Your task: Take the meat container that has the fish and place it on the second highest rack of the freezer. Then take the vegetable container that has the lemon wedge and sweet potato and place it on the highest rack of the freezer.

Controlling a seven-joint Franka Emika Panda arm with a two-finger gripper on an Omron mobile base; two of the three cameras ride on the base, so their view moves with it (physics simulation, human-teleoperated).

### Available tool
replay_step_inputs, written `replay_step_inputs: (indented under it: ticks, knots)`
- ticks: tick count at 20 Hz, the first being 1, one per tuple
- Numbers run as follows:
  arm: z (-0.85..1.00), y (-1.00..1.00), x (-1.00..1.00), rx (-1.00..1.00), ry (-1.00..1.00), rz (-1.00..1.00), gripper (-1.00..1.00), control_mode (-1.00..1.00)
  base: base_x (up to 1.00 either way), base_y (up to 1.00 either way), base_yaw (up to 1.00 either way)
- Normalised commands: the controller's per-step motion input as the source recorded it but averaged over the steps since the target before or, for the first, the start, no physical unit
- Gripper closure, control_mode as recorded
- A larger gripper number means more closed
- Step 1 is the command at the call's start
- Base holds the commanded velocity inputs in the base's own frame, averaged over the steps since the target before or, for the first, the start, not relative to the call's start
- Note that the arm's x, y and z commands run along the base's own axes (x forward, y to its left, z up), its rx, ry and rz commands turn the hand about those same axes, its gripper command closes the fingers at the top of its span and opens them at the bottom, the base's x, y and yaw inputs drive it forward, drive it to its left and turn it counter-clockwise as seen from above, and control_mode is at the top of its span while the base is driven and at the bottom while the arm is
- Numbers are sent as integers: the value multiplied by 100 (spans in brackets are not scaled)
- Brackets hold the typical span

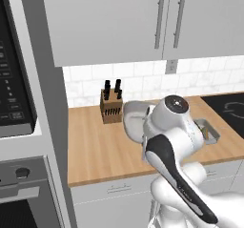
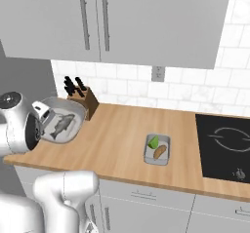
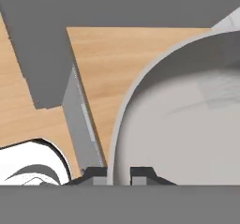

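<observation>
The meat container (image 2: pixel 62 121) is a light-grey rounded tub with a thick rim. I see it raised clear of the worktop (image 2: pixel 122 144) at the left end, tilted so that its open face turns toward the right base camera. The fish (image 2: pixel 61 126), slim and silvery-grey, lies against the tub's inner floor.

The claw (image 3: pixel 118 175) is clenched on the meat container: in the hand view one dark fingertip sits outside the tub wall and the other inside, with the rim pinched between them. In the left base view the tub (image 1: pixel 136 119) appears just behind the white wrist, above the wooden surface.

The vegetable container (image 2: pixel 157 149) rests flat on the worktop, well apart from the held tub and nearer the front edge, between it and the black cooktop (image 2: pixel 224 146). Inside it I see the yellow-green lemon wedge (image 2: pixel 154 142) and, touching it, an orange-brown sweet potato (image 2: pixel 159 152). In the left base view this tub (image 1: pixel 209 130) is partly hidden by the arm.

A wooden knife block (image 2: pixel 83 99) with dark handles stands against the tiled wall, just beside the raised tub. Grey upper cabinets (image 2: pixel 122 17) with bar handles hang above. A black-glass wall oven (image 1: pixel 14 79) stands at the left edge of the left base view.
</observation>
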Motion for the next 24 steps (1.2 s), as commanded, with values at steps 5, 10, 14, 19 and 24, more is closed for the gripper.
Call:
replay_step_inputs:
  ticks: [5,10,14,19,24]
  knots:
    - [100,-94,-92,0,-16,4,100,-100,0,0,0]
    - [88,-88,-73,0,-3,5,100,-100,0,0,0]
    - [4,-50,-55,-4,0,9,100,-100,0,0,0]
    - [-18,-8,-7,-15,-4,17,100,-100,0,0,0]
    - [-14,0,-2,-16,-10,23,100,-100,0,0,0]
